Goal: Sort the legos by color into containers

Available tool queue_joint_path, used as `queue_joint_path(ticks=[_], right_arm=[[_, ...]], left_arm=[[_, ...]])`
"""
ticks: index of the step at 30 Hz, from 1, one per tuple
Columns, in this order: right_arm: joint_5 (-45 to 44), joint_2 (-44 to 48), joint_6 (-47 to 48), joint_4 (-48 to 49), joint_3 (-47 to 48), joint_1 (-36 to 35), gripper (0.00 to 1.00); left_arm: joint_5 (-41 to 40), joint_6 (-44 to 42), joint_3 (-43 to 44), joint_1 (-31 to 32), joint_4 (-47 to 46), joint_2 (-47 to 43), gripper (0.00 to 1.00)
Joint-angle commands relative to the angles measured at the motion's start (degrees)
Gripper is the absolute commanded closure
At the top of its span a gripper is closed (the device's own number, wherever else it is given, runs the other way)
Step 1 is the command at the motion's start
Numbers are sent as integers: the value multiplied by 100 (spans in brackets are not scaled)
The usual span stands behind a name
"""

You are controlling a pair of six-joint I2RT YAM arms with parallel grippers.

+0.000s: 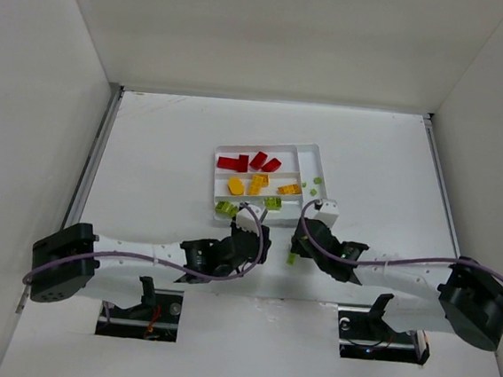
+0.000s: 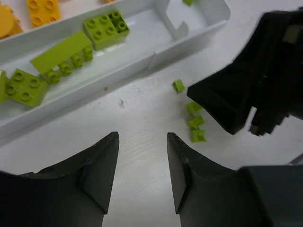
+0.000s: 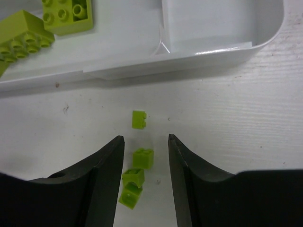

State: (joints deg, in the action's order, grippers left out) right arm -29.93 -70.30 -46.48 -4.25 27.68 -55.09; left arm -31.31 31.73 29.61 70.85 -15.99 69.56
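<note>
While red, yellow-orange and lime bricks lie sorted in the tray (image 1: 219, 185), the left end effector (image 2: 142, 139) hangs open and empty at lower centre-left of the top view, giving its neighbour room. Four tiny lime cubes (image 3: 142, 158) lie on the table (image 3: 236, 132) outside the tray's wall. The right end effector (image 3: 146, 139) straddles them, fingers apart, apparently to pick one.

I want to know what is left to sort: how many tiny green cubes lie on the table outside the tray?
4. One cube lies alone, nearest the tray; three more lie in a row between the fingers of the right gripper. Others may be hidden.
</note>
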Motion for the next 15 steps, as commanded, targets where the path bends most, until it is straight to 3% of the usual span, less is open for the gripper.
queue_joint_path(ticks=[1, 6, 11, 15], right_arm=[[40, -229, -265, -163, 369, -146, 52], [40, -563, -476, -374, 466, -252, 55], [5, -721, -652, -489, 554, -366, 59], [-82, -827, -783, -524, 528, -375, 71]], left_arm=[[-77, 229, -51, 371, -89, 75, 57], [-86, 211, 10, 916, -185, 452, 56], [-77, 290, -139, 1031, -457, 550, 56], [-77, 343, -253, 1084, -616, 471, 55]])
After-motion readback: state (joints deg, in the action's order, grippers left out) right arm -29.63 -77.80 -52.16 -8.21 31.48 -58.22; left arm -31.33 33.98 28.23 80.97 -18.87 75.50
